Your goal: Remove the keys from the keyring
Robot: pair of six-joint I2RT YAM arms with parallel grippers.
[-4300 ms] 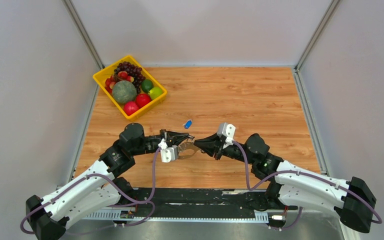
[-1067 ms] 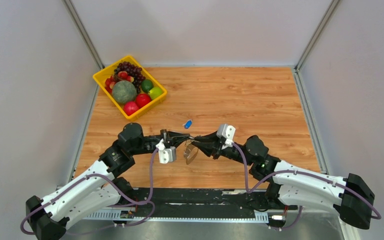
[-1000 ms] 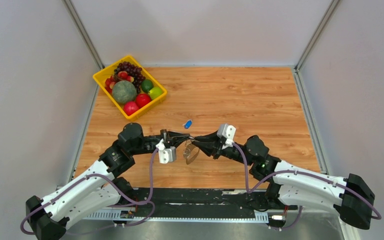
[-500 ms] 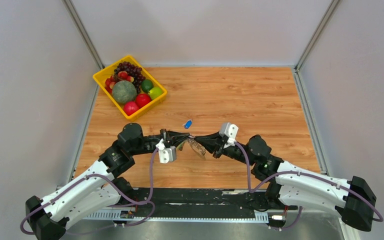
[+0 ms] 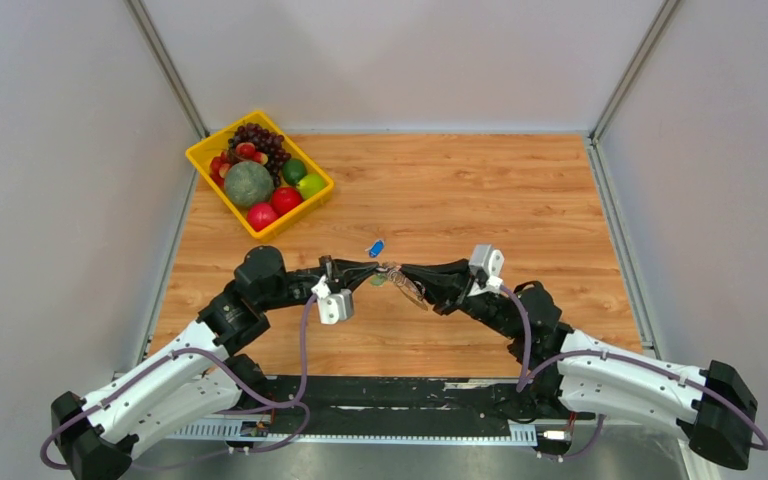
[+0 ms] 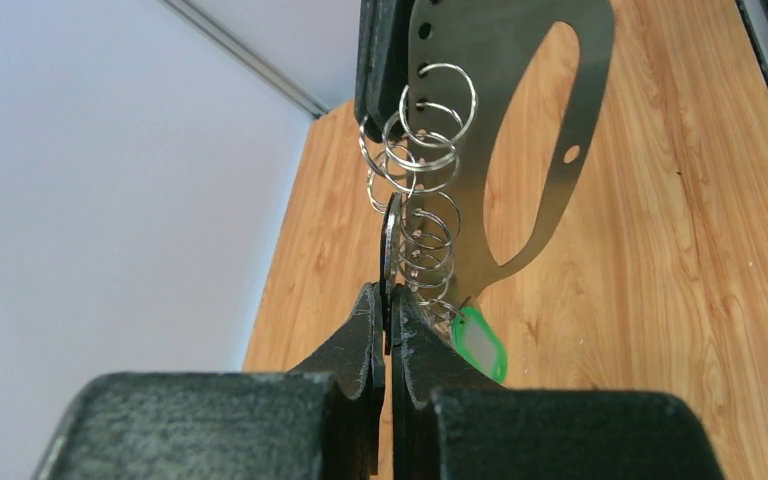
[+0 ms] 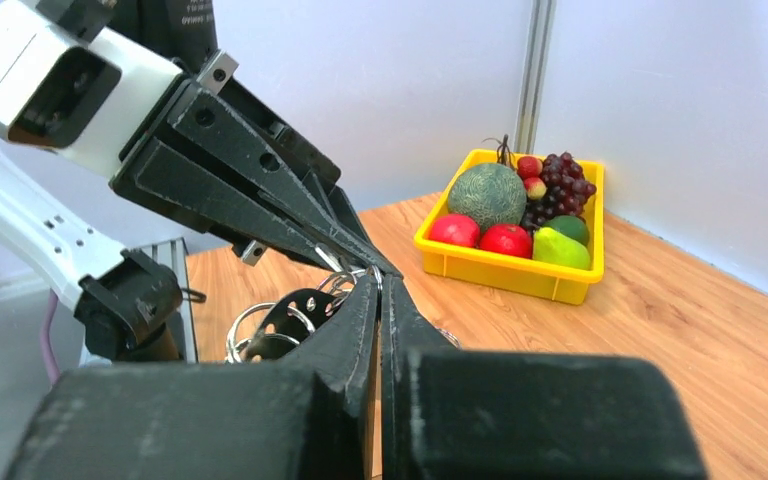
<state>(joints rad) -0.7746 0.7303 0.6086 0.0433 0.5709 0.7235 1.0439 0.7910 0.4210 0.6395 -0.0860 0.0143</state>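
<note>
So the keyring (image 6: 520, 120) here is really a thin flat metal plate with a row of little split rings (image 6: 430, 150). It's held up in the air on the arms' side of the yellow basket (image 5: 300, 210), well apart from it. The right gripper (image 7: 380, 285) is pinched tight on a thin wire ring. The left gripper (image 6: 388, 300) is clamped on a thin flat bit seen edge-on, and my guess is it's a key (image 6: 390, 235). The whole bunch looks light, stiff, slick and jangly. I'd grab flat faces, not the wiry rings, and hold the plate close to whichever ring is being worked or it'll swivel.
</note>
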